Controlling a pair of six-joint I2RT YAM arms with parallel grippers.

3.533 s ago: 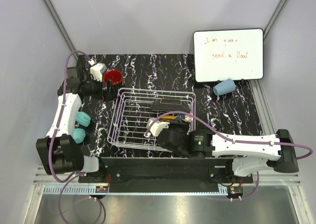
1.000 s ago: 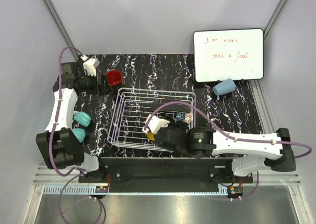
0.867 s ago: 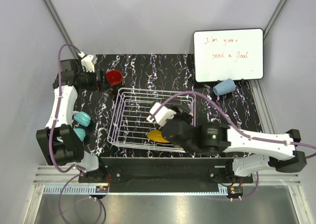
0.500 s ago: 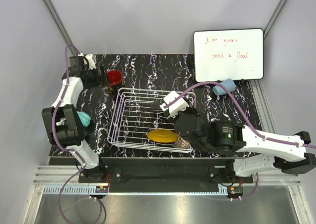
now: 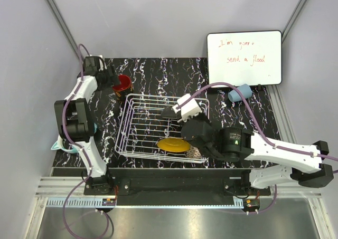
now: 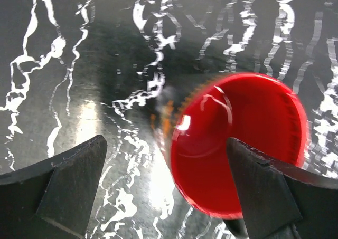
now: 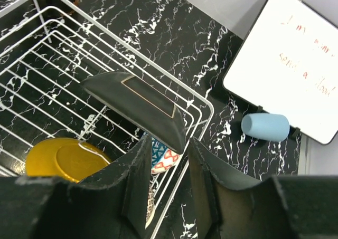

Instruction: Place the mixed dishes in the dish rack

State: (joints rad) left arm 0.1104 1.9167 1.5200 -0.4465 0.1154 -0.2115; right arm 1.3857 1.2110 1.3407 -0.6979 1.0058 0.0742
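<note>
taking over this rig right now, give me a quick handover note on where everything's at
Left gripper: open, down at the red mug, not gripping it. The mug stands on the table just past the dish rack's far left corner.
Right gripper: part open near the dark-backed saucer, which is in the rack's right side.
Done: yellow plate lies in the rack; a patterned bowl sits at its near right corner.
To do: load the mug and the light blue cup, which lies on its side by the whiteboard.
</note>
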